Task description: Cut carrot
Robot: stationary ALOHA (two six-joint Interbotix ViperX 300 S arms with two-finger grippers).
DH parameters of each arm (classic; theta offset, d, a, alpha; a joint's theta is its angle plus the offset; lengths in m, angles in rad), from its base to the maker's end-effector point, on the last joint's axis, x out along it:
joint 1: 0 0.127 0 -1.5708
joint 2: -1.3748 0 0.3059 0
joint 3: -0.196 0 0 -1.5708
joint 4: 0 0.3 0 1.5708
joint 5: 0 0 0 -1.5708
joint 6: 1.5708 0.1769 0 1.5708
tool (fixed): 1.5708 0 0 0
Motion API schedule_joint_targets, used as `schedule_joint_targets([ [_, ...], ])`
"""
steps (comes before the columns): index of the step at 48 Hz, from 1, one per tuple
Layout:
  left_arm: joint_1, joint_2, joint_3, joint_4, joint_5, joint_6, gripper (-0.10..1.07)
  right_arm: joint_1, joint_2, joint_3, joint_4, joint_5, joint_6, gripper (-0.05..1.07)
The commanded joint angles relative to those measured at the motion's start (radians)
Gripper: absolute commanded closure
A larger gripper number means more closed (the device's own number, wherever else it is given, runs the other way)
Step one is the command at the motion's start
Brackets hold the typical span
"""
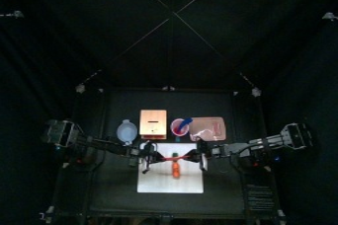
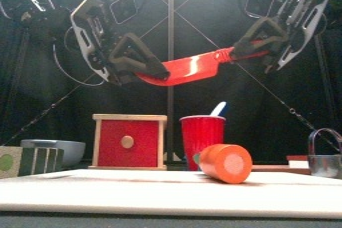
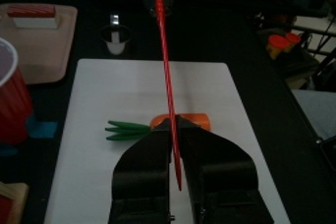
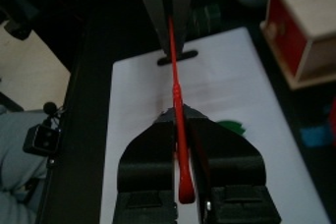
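While both arms hung above the table, the left gripper point(image 3: 178, 174) was clenched on 1 end of a thin red plastic knife point(image 2: 194, 68), and the right gripper point(image 4: 184, 174) was clamped on its other end, so the blade spanned the 2 grippers at a slant in the air, higher at the right gripper. Which end was the handle could not be told.

Below the knife, the orange carrot with green leafy top point(image 3: 178, 122) lay on its side on a white rectangular cutting board point(image 3: 230, 90), well under the blade and not touching it. In the front view its cut round face point(image 2: 227, 163) pointed toward the camera.

Behind the board stood a red plastic cup point(image 2: 203, 137) with a blue utensil in it, a wooden box with a red front panel point(image 2: 130, 140), a grey bowl point(image 2: 54, 152) and a small cup with a handle point(image 2: 325, 154).

Judgement: carrot is stiff, dense and round, so likely to roll under a downward press; skin looks smooth, possibly slippery. Blade is thin plastic and may flex. With both grippers on the knife, nothing steadies the carrot; press straight down across its middle, where it sits flattest on the board.
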Motion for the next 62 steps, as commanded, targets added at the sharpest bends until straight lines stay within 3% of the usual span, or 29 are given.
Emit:
schedule_joint_targets([
  [1,-0.014,0.012,-0.028,-0.003,0.003,0.002,0.53,0.04,0.009,-0.005,0.025,0.031,0.002,0.64],
  [13,-0.054,0.104,-0.091,-0.005,0.009,0.002,0.53,0.092,0.058,-0.006,0.112,0.124,0.0,0.64],
  [31,-0.08,0.21,-0.155,-0.028,0.048,0.003,0.53,0.095,0.094,0.005,0.104,0.175,-0.002,0.64],
  [62,-0.081,0.242,-0.184,-0.028,0.114,0.002,0.53,0.086,0.118,0.011,0.055,0.186,-0.003,0.64],
])
